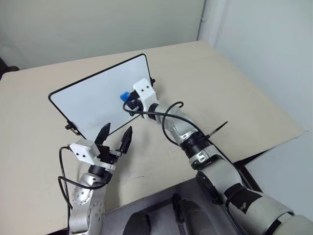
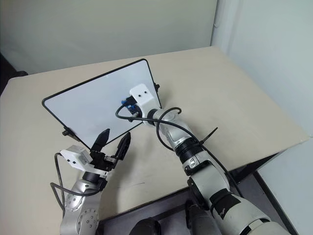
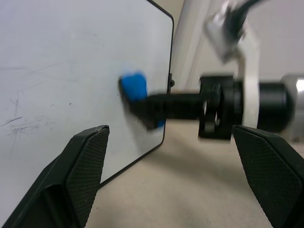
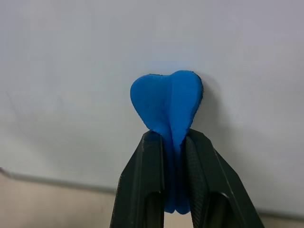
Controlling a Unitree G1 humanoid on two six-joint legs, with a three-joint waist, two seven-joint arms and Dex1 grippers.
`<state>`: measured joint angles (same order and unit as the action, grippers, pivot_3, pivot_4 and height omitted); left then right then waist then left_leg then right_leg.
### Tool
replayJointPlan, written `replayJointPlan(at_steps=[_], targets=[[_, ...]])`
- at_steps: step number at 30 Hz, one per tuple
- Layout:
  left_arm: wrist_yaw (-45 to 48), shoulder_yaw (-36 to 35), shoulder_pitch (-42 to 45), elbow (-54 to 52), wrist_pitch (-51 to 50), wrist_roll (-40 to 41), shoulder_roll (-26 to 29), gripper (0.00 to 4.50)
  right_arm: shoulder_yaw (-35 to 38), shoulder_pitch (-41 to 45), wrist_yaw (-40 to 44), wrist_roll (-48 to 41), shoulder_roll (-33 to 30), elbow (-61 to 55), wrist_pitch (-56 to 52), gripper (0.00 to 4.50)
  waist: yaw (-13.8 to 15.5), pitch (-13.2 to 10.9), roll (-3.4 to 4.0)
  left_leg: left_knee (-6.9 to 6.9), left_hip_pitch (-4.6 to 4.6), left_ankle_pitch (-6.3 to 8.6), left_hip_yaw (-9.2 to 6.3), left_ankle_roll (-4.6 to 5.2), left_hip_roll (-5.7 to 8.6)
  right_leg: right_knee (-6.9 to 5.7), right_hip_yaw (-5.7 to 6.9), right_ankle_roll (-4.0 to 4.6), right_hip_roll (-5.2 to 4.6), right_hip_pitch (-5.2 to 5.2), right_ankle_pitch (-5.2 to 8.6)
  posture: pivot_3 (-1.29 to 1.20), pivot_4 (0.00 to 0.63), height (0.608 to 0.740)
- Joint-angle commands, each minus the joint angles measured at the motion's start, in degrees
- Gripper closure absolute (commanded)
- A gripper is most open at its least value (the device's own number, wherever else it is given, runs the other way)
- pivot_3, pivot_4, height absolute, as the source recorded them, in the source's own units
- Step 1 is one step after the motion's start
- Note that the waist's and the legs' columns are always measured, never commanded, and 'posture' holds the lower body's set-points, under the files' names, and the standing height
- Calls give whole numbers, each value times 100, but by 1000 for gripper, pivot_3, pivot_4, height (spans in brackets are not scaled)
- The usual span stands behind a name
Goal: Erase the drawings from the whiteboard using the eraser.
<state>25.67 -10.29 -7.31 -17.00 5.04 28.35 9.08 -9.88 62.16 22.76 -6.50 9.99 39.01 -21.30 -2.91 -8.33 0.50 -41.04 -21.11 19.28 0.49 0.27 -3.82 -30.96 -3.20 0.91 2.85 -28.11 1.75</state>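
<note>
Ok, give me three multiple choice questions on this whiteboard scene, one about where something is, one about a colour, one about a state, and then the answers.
1. Where is the eraser?
A. lying on the table
B. pressed against the whiteboard
C. in the left gripper

2. What colour is the eraser?
A. blue
B. red
C. yellow

3. How do the left gripper's jaws stand?
A. shut on the eraser
B. shut on the board's rim
C. open and empty

Answers: 1 B, the right gripper holds it with its tip against the white surface. 2 A, it shows bright blue between the black jaws. 3 C, the two jaws stand apart near the board's lower edge with nothing between them.
</note>
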Motion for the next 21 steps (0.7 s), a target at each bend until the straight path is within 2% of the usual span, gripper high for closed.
replayJointPlan(at_steps=[1,14,21], targets=[[-17,-56,-25,-206,114,10,6,0,168,166,73,-269,344,-611,117,4066,2,0,0,0,0,0,0,0,0,0,0,0,0,1,0,0,150,740],[-32,-44,-58,-267,105,7,2,0,-582,-142,191,248,327,57,-132,4066,3,0,0,0,2,4,1,-5,0,1,-2,-8,-1,2,10,0,150,740],[-35,-49,-69,-276,108,12,-5,0,-623,-33,172,358,247,347,-354,4066,3,0,0,-1,7,0,0,-2,0,-1,0,-1,-1,7,1,0,150,740]])
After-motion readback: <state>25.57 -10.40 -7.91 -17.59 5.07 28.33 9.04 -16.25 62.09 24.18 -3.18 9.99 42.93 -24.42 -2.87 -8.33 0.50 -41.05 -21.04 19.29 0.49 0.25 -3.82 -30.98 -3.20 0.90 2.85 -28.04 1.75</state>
